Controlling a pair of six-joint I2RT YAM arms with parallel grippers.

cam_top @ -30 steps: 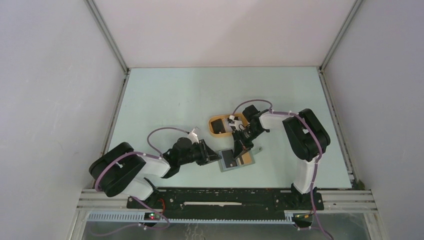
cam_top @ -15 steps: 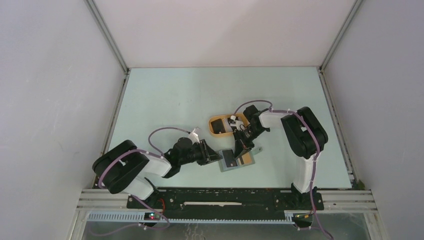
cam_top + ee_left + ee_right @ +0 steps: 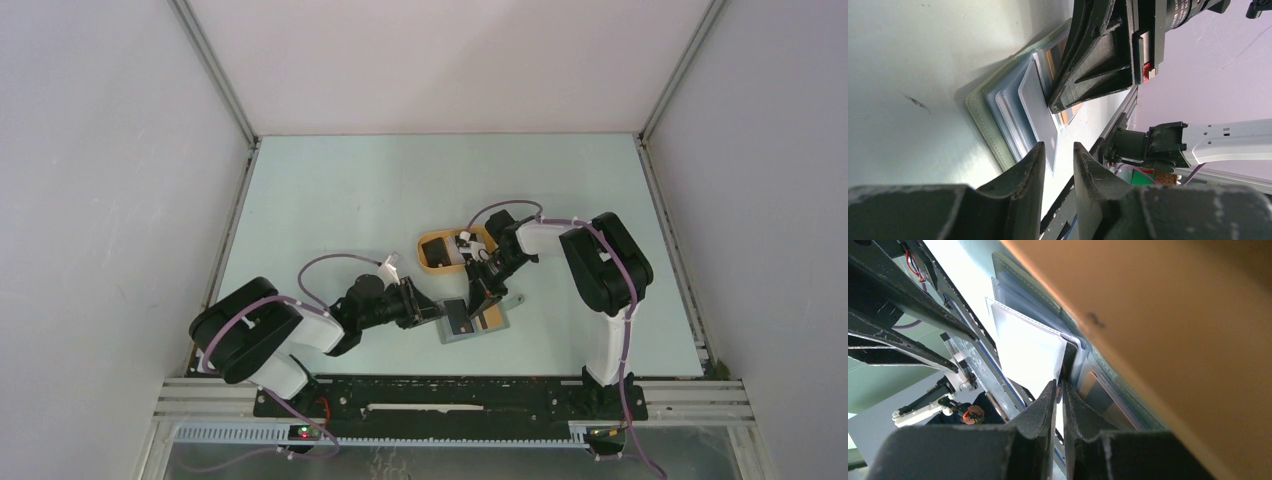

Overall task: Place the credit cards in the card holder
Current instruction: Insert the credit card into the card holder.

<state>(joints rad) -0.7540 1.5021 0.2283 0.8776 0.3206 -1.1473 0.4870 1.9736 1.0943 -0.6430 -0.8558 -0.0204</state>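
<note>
Between the right pincer's (image 3: pixel 1060 390) tips, pressed almost together, sits a black credit card (image 3: pixel 460 318), tilted over the open card holder (image 3: pixel 985 127) directly beneath. Just left, the left pincer (image 3: pixel 1058 155) stands slightly apart at the holder's clear sleeve corner. Beyond lies an orange tray (image 3: pixel 422 250) on the worktop (image 3: pixel 350 200).

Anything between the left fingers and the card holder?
Nothing visible. The left gripper sits right at the edge of the card holder. The right gripper is over the holder's pockets, beyond that edge, not in between.
</note>
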